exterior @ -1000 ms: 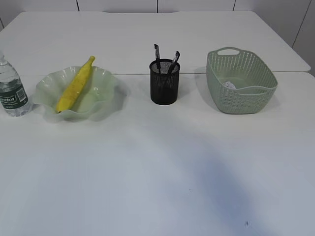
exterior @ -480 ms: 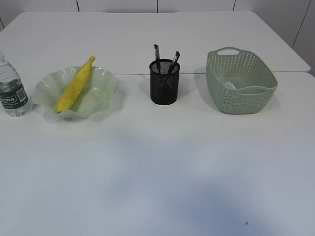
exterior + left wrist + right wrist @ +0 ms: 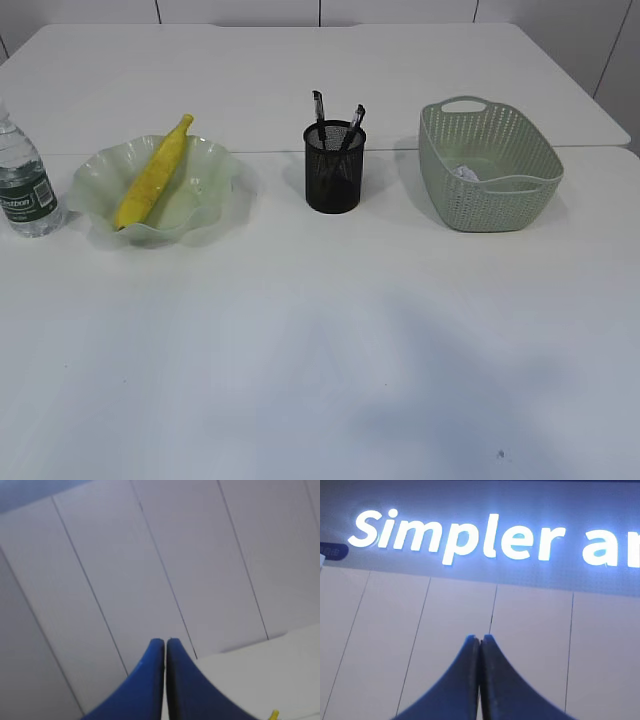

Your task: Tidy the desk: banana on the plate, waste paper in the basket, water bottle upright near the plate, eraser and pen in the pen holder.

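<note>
Seemingly done: banana (image 3: 152, 178) on plate (image 3: 215, 170), bottle (image 3: 24, 188) upright left of it; left gripper (image 3: 165, 652) & right gripper (image 3: 480, 650) shut, empty; we'd just verify eraser.

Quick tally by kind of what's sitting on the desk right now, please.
Banana: 1, on the plate
Plate: 1
Water bottle: 1, upright
Pen holder: 1
Pens: 2, in the holder
Basket: 1
Waste paper: 1, in the basket
Total: 8
</note>
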Controlling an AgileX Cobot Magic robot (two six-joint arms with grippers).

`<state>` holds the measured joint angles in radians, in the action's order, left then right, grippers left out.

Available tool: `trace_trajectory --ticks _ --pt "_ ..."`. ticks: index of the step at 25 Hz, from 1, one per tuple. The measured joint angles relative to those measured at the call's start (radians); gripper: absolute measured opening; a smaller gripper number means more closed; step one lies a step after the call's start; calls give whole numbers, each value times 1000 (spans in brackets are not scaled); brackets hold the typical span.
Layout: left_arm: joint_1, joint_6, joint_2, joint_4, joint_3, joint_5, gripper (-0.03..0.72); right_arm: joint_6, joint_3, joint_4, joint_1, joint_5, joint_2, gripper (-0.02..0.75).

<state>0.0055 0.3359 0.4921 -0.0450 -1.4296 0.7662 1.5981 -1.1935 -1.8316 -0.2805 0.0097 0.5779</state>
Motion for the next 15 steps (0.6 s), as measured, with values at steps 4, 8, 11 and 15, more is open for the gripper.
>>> trace_trajectory --ticks 4,8,11,15 --pt "0 -145 0 106 0 107 -24 0 167 0 0 34 -79 -11" --pt "0 -197 0 118 0 184 -24 0 279 0 0 35 -124 -11" --pt "0 -210 0 121 0 203 -24 0 356 1 0 39 -158 -11" --pt "0 -212 0 123 0 249 -24 0 476 9 0 39 -204 -11"
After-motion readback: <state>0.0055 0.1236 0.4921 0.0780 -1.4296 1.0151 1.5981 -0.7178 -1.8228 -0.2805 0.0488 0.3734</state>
